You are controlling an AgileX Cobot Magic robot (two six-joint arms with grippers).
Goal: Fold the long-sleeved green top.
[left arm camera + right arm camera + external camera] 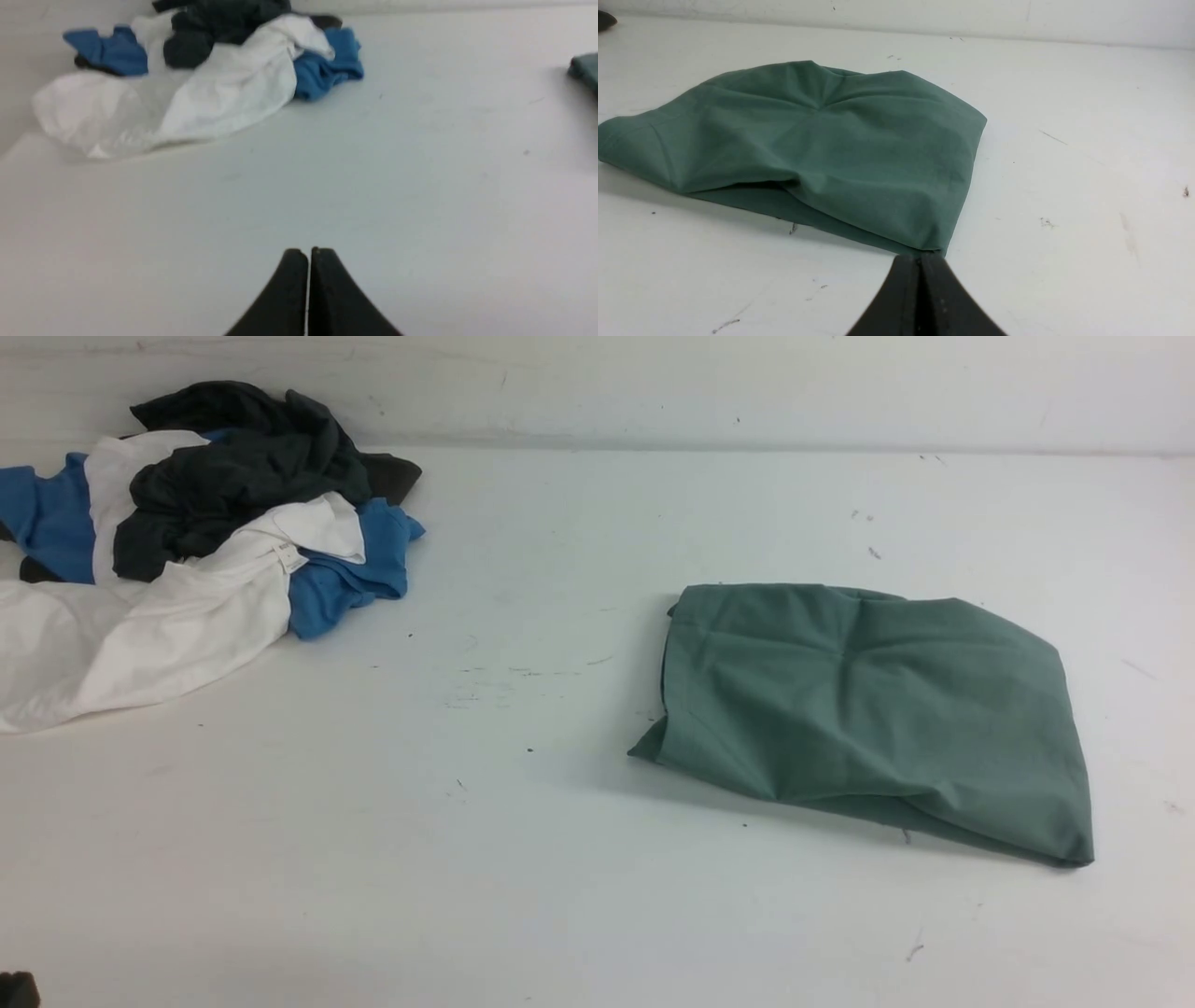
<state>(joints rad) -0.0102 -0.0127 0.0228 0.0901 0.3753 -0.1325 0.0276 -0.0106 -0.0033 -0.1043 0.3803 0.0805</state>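
The green long-sleeved top (868,709) lies folded into a rough, puffy rectangle on the white table, right of centre, with creases running out from its middle. No sleeves, tag or print show. In the right wrist view the top (822,149) fills the middle, and my right gripper (922,255) is shut and empty, its tips lined up with the top's near corner. No arm touches the top in the front view. My left gripper (308,252) is shut and empty over bare table, with an edge of the top (586,72) far off to one side.
A heap of blue, white and black garments (187,541) lies at the back left of the table, also ahead of the left gripper (210,79). The white back wall (747,383) rises behind the table. A small dark shape (17,989) sits in the front view's bottom-left corner.
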